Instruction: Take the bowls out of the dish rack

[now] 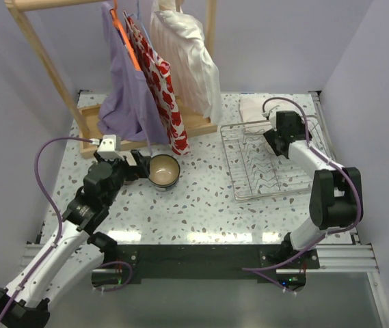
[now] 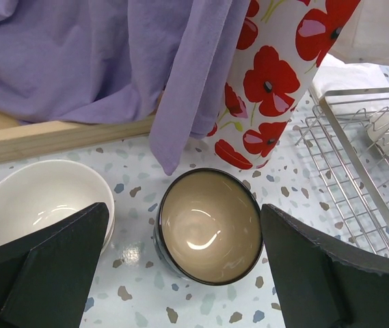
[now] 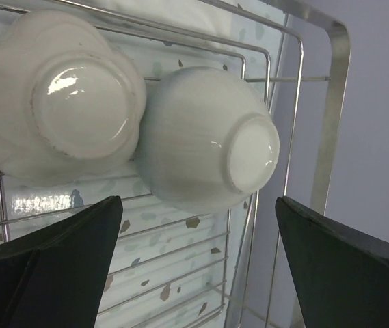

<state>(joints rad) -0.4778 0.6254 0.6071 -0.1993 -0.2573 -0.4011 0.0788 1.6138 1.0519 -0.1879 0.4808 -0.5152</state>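
Note:
A dark-rimmed bowl with a beige inside stands upright on the speckled table, left of the dish rack. A white bowl stands beside it. My left gripper is open well above the table, to the left of the dark bowl, touching nothing. In the rack's far right corner two pale bowls lie on their sides: a scalloped one and a ribbed one. My right gripper is open close in front of the ribbed bowl, holding nothing.
A wooden clothes stand fills the back left, with a purple garment and a red poppy cloth hanging low, close behind the two table bowls. The rack's wire edge lies to their right. A wall runs along the rack's right side.

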